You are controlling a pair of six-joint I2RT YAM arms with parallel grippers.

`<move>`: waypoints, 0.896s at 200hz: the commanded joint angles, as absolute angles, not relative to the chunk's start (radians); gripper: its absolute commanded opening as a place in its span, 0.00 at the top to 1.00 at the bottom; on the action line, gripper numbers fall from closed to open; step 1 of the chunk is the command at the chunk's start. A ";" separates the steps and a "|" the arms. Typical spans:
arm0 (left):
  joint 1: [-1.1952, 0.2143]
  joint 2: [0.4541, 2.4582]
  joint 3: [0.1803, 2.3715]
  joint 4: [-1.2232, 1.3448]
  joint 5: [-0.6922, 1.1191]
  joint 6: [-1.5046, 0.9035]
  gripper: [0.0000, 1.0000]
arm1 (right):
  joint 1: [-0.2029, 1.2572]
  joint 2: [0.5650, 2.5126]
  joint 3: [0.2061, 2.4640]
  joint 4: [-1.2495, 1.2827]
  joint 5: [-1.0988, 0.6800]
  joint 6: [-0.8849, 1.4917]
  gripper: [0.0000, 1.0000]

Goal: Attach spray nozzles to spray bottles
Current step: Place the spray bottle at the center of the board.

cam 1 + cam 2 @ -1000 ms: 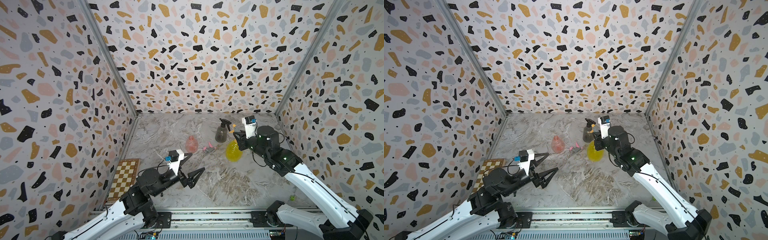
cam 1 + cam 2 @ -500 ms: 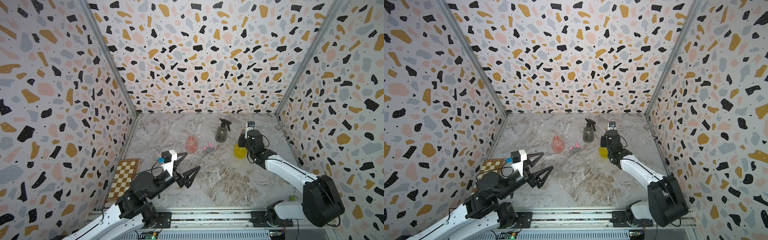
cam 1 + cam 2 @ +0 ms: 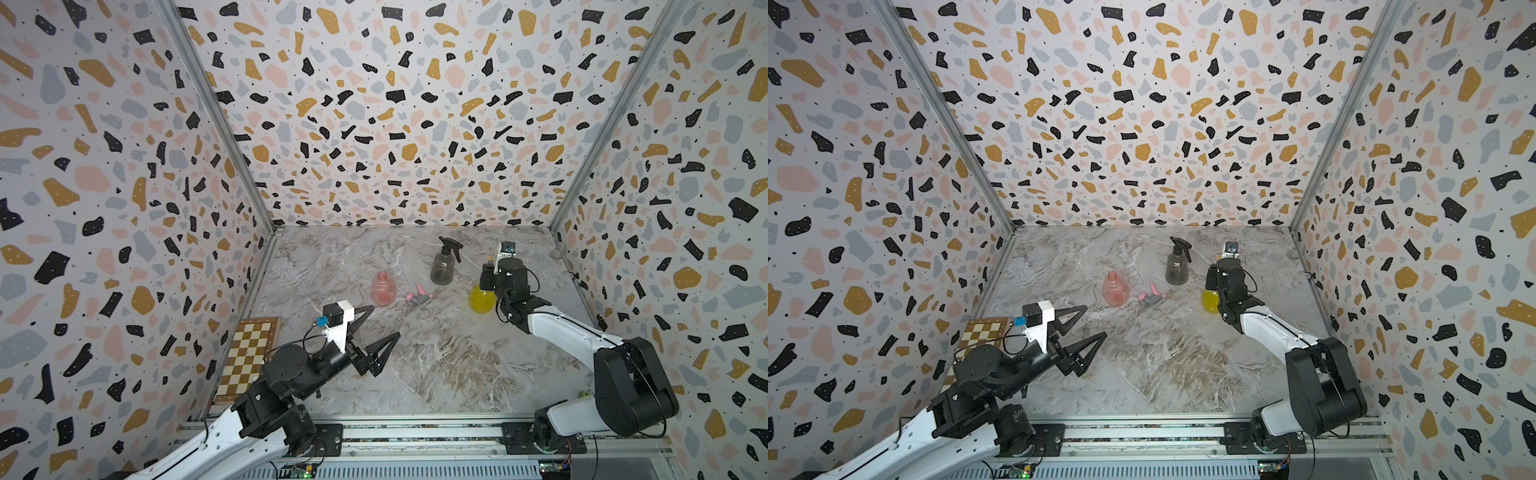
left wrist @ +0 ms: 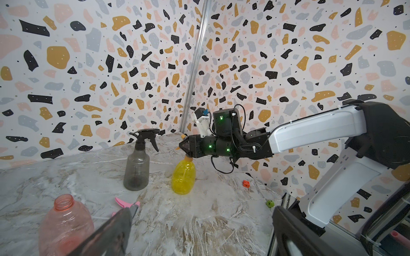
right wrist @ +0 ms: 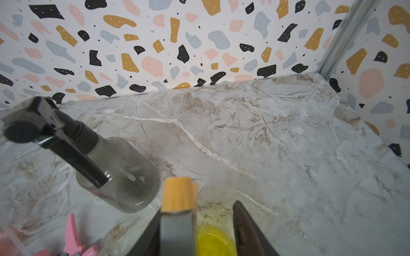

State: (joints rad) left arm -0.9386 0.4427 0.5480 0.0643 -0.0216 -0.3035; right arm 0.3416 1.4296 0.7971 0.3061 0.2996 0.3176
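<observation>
1. Your right gripper (image 5: pixel 198 208) has just let its jaws part, so the orange-collared nozzle (image 5: pixel 177 199) is no longer clamped.
2. That nozzle stands on the yellow bottle (image 3: pixel 481 300), likely seated.
3. At its 9 o'clock, the pink nozzle (image 3: pixel 417 297) and the pink bottle (image 3: pixel 381 289) are unjoined, and your left gripper (image 3: pixel 384 321) hangs agape.

Terrazzo-patterned walls (image 3: pixel 374 124) enclose marbled floor (image 3: pixel 436 365); chessboard (image 3: pixel 249 353) lies beside one wall.

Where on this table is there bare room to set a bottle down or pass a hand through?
Bare table: the wide front stretch between the left gripper and the right arm; the back corner behind the yellow bottle. Crowded: the middle row, pink bottle, pink nozzle, grey bottle, yellow bottle close together.
</observation>
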 commanded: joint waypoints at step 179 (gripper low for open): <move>-0.937 0.358 0.551 0.013 -0.125 -0.325 0.01 | 0.767 1.619 1.301 -0.026 -0.171 0.204 0.33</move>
